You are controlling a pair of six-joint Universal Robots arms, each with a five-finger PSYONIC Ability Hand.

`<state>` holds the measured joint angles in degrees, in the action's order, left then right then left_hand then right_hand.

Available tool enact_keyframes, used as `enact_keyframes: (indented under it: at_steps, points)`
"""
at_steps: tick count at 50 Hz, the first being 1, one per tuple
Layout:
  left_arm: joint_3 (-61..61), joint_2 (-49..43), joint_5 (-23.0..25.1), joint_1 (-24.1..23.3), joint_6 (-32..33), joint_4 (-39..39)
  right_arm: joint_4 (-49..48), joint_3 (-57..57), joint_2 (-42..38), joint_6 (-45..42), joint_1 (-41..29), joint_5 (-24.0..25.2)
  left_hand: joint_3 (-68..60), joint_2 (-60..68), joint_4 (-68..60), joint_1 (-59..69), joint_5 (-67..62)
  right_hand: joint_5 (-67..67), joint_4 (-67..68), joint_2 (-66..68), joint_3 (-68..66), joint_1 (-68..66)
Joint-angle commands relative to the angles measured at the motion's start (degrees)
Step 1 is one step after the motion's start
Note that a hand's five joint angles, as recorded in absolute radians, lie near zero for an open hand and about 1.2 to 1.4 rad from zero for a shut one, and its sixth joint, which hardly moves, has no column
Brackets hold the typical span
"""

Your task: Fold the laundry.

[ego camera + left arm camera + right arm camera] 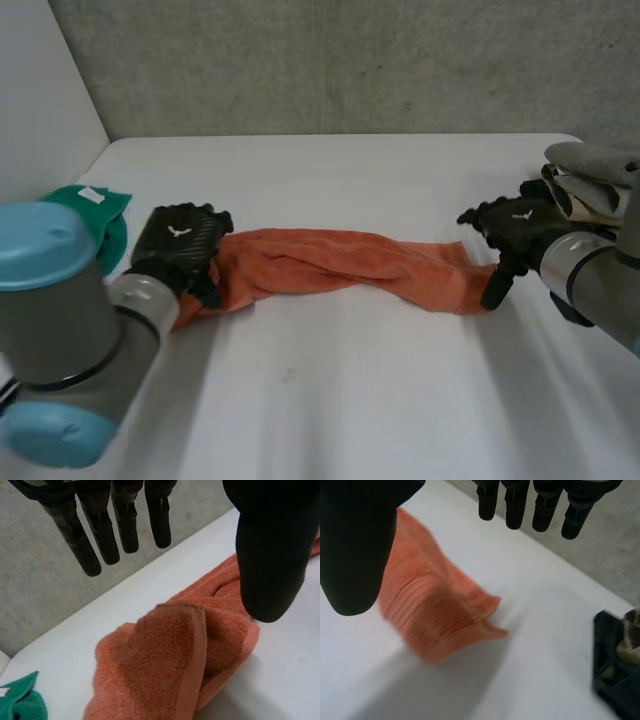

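White surface [340,400], matte and plain, takes up most of the head view, with a faint small mark near its middle. Far edge runs straight across at 12 o'clock and rounds off at a corner near 2 o'clock. Behind it a grey wall [350,60], rough and speckled like concrete, spans 11 to 2 o'clock. At 10 o'clock a smooth white panel [40,90] meets the wall along a slanted seam. Light soft and even.
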<state>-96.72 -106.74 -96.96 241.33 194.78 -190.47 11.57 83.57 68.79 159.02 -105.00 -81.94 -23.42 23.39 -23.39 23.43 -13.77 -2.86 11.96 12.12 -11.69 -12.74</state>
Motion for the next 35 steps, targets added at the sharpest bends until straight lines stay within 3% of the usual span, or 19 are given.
enact_keyframes:
  at_steps: [1,9,22,27,31,32,33,35]
  points:
    - [10.39,-12.51,-9.27,-1.92,1.56,-1.31,-2.77,3.17,-1.46,-0.91,-1.17,-0.68,-4.95,4.99,-4.99,4.94,-4.61,2.86,-1.96,-2.12,1.69,2.74]
    - [13.58,-15.87,-17.29,1.06,0.87,-3.32,-7.26,7.04,-1.29,-2.75,-1.61,-1.56,-3.61,3.64,-3.64,3.6,-3.27,2.86,-1.96,-2.12,1.69,2.74]
    - [8.3,-11.92,-17.56,7.04,3.85,-9.83,-8.49,6.87,-1.55,-5.74,-2.05,-1.82,-5.28,5.31,-5.32,5.27,-4.94,2.86,-1.96,-2.12,1.69,2.74]
    - [7.95,-12.88,-15.54,8.98,4.29,-8.52,-8.49,5.82,-1.73,-5.83,-1.96,-1.91,-16.36,16.4,-16.4,16.36,-16.02,2.86,-1.96,-2.12,1.69,2.74]
    - [8.48,-14.02,-12.2,10.12,3.85,-6.5,-8.23,4.33,-1.9,-5.83,-1.78,-1.65,-34.34,34.37,-34.37,34.33,-34.0,2.86,-1.96,-2.12,1.69,2.74]
    - [8.91,-14.29,-10.89,10.47,3.5,-5.62,-8.06,3.54,-2.08,-5.83,-1.7,-1.56,-49.04,49.08,-49.08,49.04,-48.7,2.86,-1.96,-2.12,1.69,2.74]
    - [9.18,-14.29,-10.44,10.74,3.32,-5.18,-7.88,3.19,-2.08,-5.92,-1.7,-1.56,-54.69,54.72,-54.72,54.68,-54.35,2.86,-1.96,-2.12,1.69,2.74]
    - [9.62,-14.03,-9.56,11.09,2.8,-4.21,-7.27,2.22,-2.25,-6.27,-1.7,-1.47,-56.58,56.61,-56.61,56.57,-56.23,2.86,-1.96,-2.12,1.69,2.74]
